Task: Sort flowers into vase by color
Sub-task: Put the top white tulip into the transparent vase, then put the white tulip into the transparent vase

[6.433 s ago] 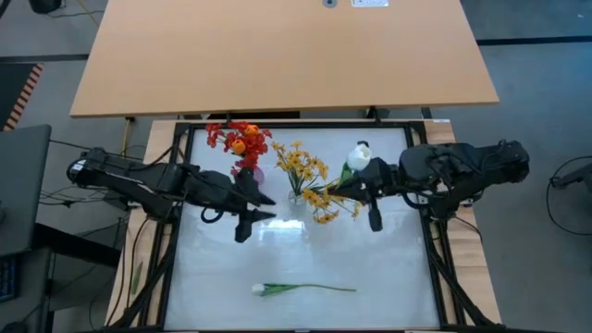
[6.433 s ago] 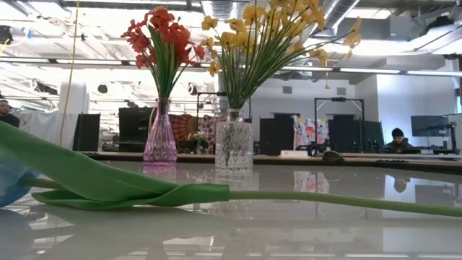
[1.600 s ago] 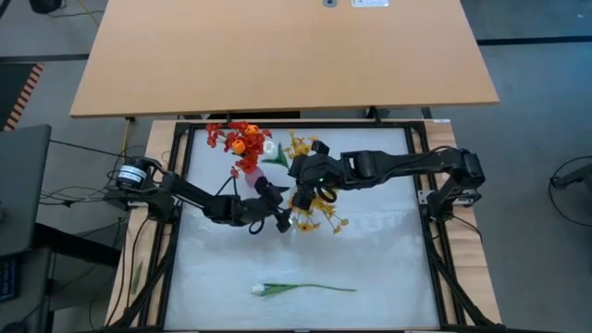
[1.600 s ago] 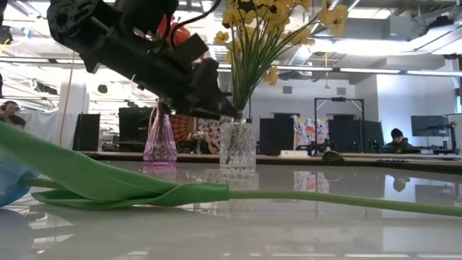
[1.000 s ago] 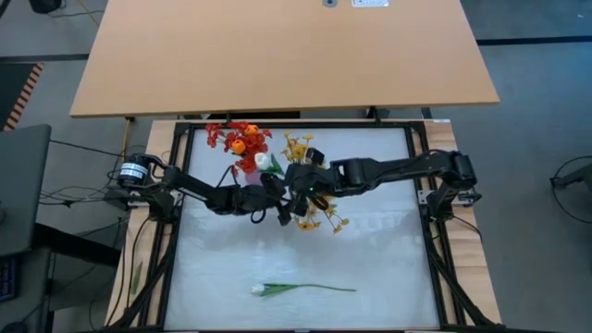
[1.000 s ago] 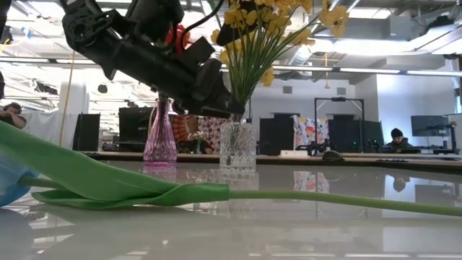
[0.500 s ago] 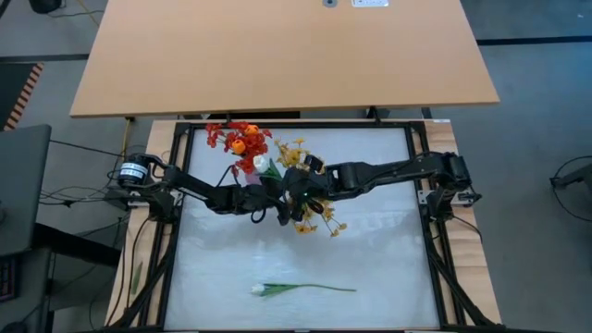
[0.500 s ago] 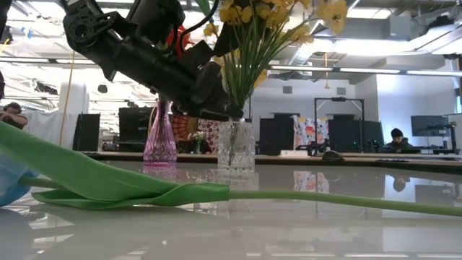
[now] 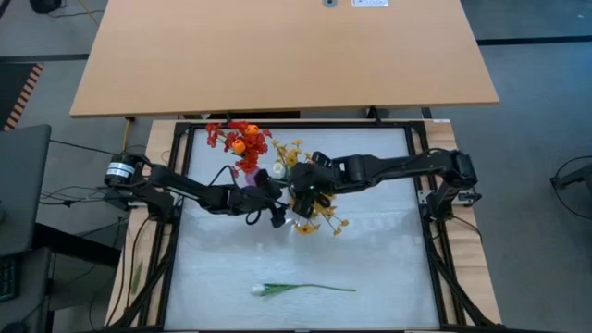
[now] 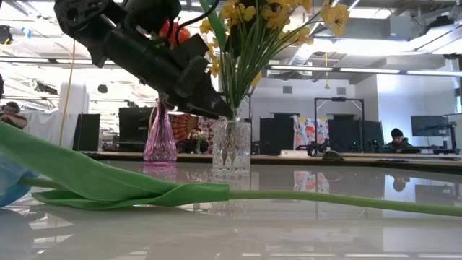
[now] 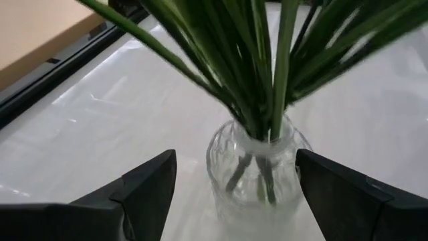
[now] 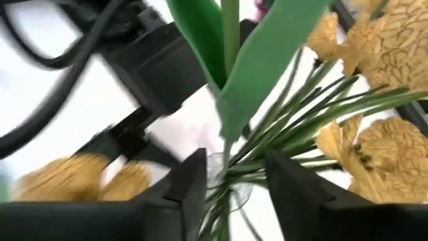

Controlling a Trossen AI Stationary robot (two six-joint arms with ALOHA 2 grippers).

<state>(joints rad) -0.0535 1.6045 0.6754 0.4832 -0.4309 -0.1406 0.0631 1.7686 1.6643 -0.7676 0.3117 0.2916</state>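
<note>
A clear glass vase (image 11: 257, 175) holds the yellow flowers (image 10: 278, 18). A white tulip (image 9: 277, 171) leans out of it toward the pink vase (image 10: 160, 137), which holds the red and orange flowers (image 9: 236, 137). My left gripper (image 11: 235, 161) is open, slanting down toward the clear vase, with a finger on either side and a gap at the left one only. My right gripper (image 12: 234, 161) is open above the vase's mouth, and the tulip's stem (image 12: 229, 60) runs down between its fingers. A second white tulip (image 9: 305, 289) lies flat near the table's front edge.
The two vases stand close together at the far middle of the white table top (image 9: 388, 259). A black frame (image 9: 176, 231) borders the table. In the low view the lying tulip's leaf (image 10: 108, 184) fills the foreground. People sit at desks in the room behind.
The white tulip's head has shifted toward the table's left, nearer the clear vase, and the yellow blossoms have swayed. My right gripper has turned a lot over the vase's mouth.
</note>
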